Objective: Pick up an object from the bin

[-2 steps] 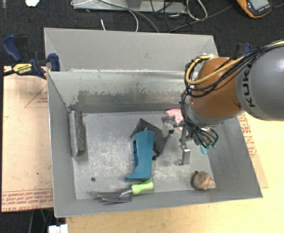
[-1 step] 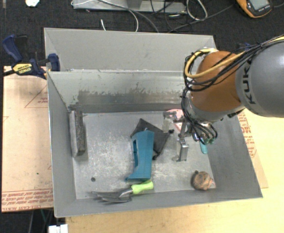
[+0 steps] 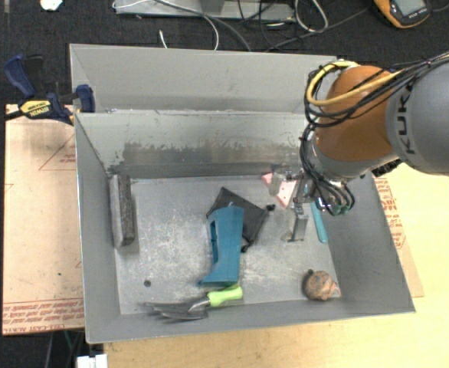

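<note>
Along the bin's (image 3: 209,136) near wall lie a green-handled tool (image 3: 198,303), its metal end hard to make out, and a brown lump (image 3: 320,284). Mid-floor, a blue plastic piece (image 3: 225,245) partly covers a black sheet (image 3: 244,208). Right of these, the end effector (image 3: 306,238) hangs wide over bare floor, holding nothing. A pink-and-white scrap (image 3: 280,188) just behind it is partly hidden.

Open floor in the bin (image 3: 171,221) between the grey bar (image 3: 123,209) along the left wall and the blue tool (image 3: 226,248) lying over a black piece (image 3: 244,205) mid-bin. Blocked along the front wall by a green-handled tool (image 3: 201,303). Bare too between blue tool and brown lump (image 3: 320,284), front right. Crowded back right: claw (image 3: 294,232), teal stick (image 3: 319,227) just beside it, pink-white scrap (image 3: 280,188).
</note>
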`<state>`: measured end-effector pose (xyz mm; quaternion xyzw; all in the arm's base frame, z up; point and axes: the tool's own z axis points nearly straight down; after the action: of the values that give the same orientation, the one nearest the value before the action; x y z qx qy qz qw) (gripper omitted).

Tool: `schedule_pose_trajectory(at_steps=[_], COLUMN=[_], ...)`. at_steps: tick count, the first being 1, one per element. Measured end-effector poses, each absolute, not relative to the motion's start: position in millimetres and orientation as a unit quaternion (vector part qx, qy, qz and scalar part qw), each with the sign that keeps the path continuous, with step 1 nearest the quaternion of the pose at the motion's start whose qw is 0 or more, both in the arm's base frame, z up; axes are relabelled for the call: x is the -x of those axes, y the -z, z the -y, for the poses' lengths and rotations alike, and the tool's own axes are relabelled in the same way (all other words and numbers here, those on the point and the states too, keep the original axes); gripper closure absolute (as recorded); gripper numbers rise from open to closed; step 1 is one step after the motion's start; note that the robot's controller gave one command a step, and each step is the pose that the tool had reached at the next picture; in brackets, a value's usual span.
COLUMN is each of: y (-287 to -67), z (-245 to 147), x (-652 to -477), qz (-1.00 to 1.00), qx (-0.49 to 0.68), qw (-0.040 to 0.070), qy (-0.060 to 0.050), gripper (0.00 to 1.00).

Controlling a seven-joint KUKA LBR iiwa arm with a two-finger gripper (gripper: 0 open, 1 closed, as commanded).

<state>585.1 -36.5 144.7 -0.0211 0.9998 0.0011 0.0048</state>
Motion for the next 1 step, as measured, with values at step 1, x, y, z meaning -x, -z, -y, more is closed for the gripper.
schedule_pose_trajectory(at_steps=[1], y=[-106.1], z=[9.8], x=[-609.8], qz=[-0.999], qx=[0.049], qw=[0.006], qy=[-0.002], gripper=[0.00])
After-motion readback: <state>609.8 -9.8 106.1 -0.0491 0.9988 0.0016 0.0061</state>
